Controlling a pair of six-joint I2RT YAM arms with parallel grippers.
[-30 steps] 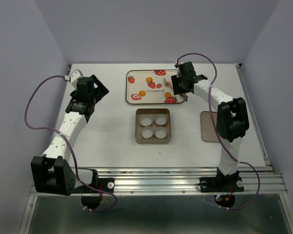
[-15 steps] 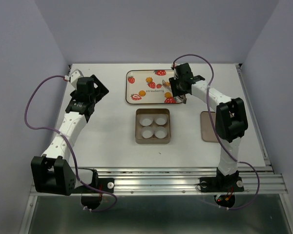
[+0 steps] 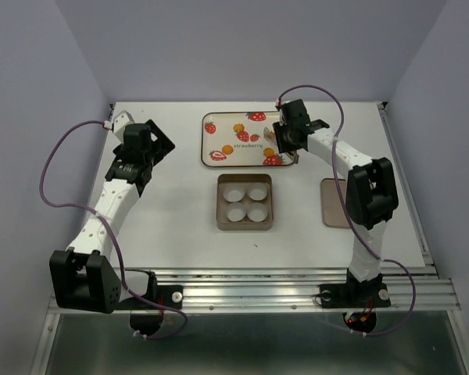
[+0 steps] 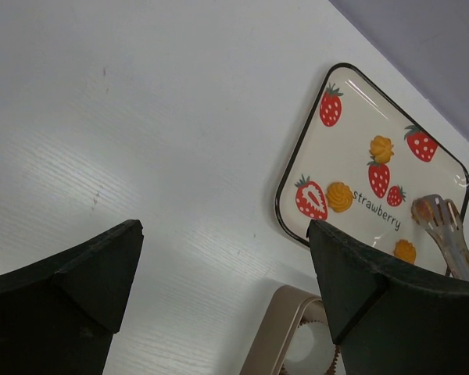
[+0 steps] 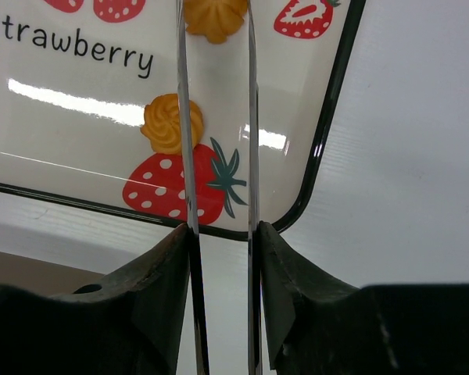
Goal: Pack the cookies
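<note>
Orange-yellow cookies lie on the strawberry-printed tray [image 3: 219, 119]: one [image 3: 239, 126] at the back, one [image 3: 228, 148] at the front left. The left wrist view shows three of them [image 4: 381, 147] [image 4: 339, 196] [image 4: 405, 251]. My right gripper [image 3: 289, 141] [image 5: 220, 234] is shut on a pair of thin tongs [image 5: 186, 156]. The tong blades stand apart over the tray's right part, with one cookie [image 5: 215, 16] between their tips and another [image 5: 168, 125] just left of the left blade. The tong tips also show in the left wrist view [image 4: 442, 230]. My left gripper [image 3: 144, 142] [image 4: 227, 258] is open and empty, left of the tray.
A tan square box [image 3: 245, 201] with several white paper cups [image 3: 234, 193] sits in front of the tray; its corner shows in the left wrist view [image 4: 285, 332]. A tan lid [image 3: 332, 203] lies to its right, beside the right arm.
My right gripper has hardly moved with the tongs, keeping their tips over the tray's right part. The left arm has not moved.
</note>
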